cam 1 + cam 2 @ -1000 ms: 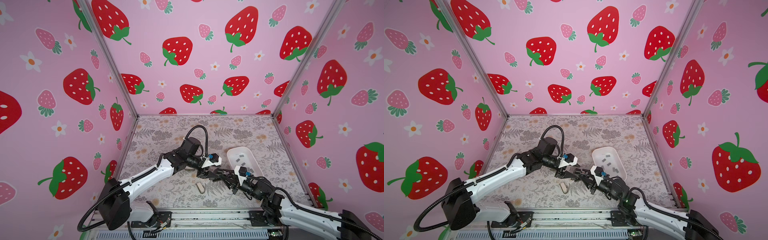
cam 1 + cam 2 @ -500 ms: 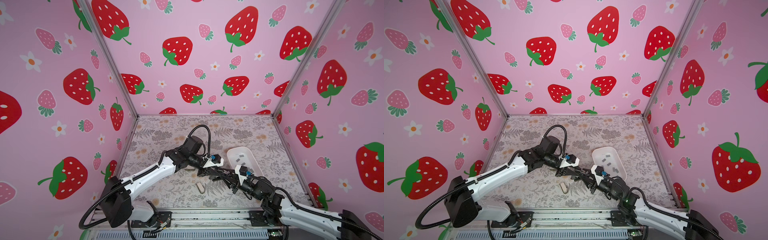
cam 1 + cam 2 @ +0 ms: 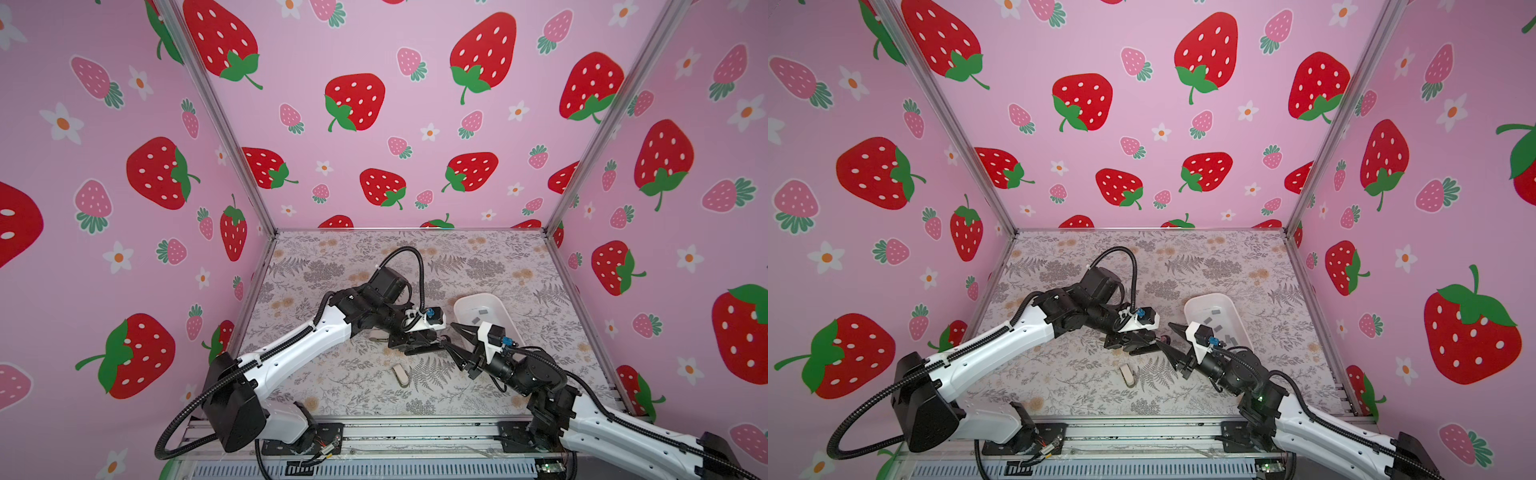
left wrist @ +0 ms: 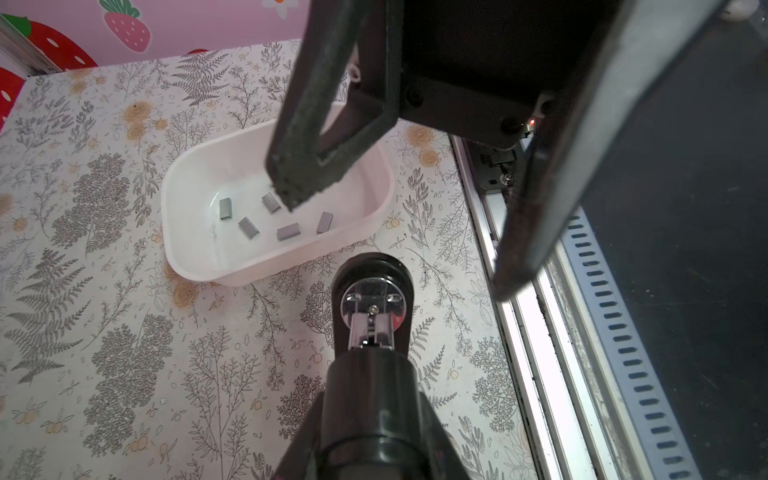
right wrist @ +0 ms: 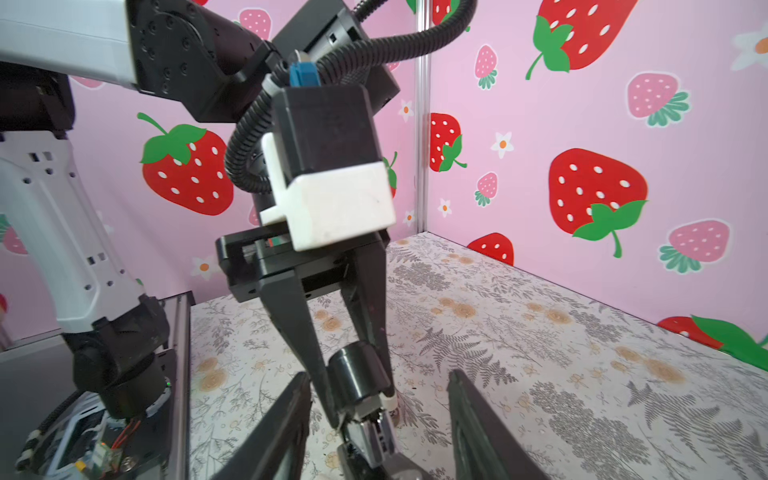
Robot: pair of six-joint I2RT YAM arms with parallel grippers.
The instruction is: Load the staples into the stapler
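My left claw (image 5: 358, 397) is clamped on the black stapler (image 4: 372, 309), whose long axis points toward the white tray (image 4: 291, 262). My right claw (image 3: 449, 336) hangs open and empty near the stapler's tip. The staples (image 4: 248, 227) lie loose in the tray, nearer my right arm.

floral table (image 3: 332, 257), white tray (image 4: 257, 266), beige stapler (image 3: 401, 375)

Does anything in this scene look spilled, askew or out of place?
Nothing is spilled or damaged. The staples lie at mixed angles, but all inside the white tray. A beige stapler lies on the table. The left gripper holds the black stapler, chrome inside showing, with the open right gripper beside it.
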